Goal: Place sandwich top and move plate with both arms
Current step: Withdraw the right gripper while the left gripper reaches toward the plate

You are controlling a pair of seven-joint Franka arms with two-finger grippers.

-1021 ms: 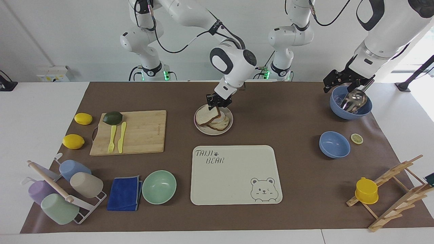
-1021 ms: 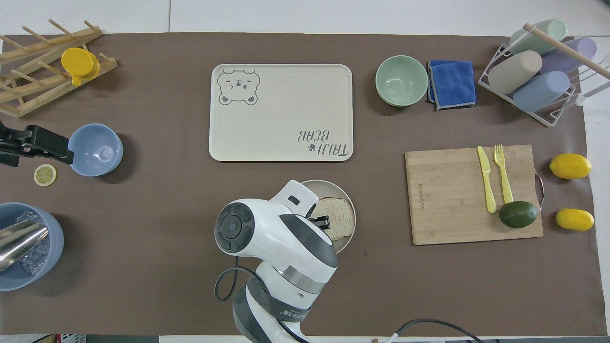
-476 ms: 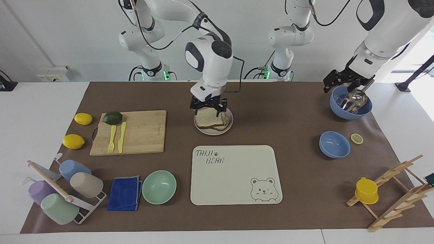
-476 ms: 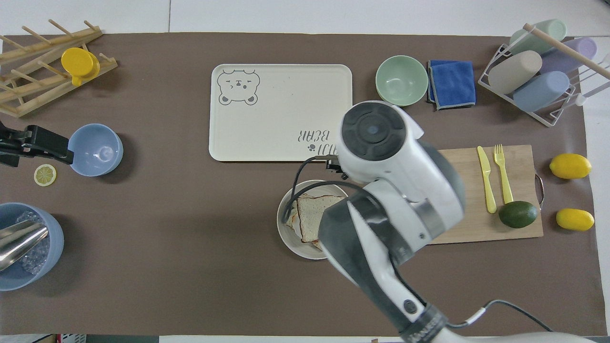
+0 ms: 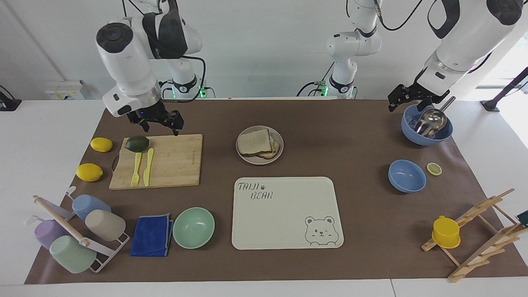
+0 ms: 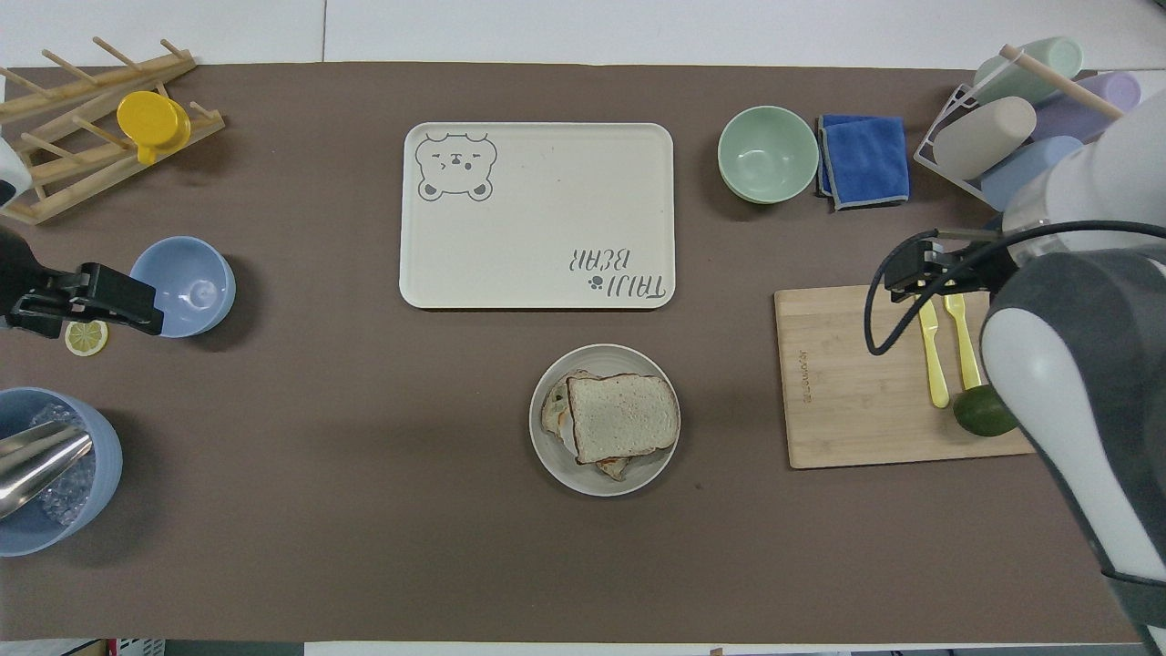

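The bread lies on the stack in the plate, so the empty right tool, jaws apart, hangs over the board, while the left tool, also apart, waits above the blue bowl.

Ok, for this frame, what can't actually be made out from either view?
- What lies under the sandwich top on the plate: covered by it in both views; only edges show.
- Contents of the large blue bowl: the metal scoop covers them; the overhead view's edge cuts the bowl.
- Avocado and cutting board: partly behind the right arm, overhead view.
- Left gripper: its arm is cut by the overhead view's edge.
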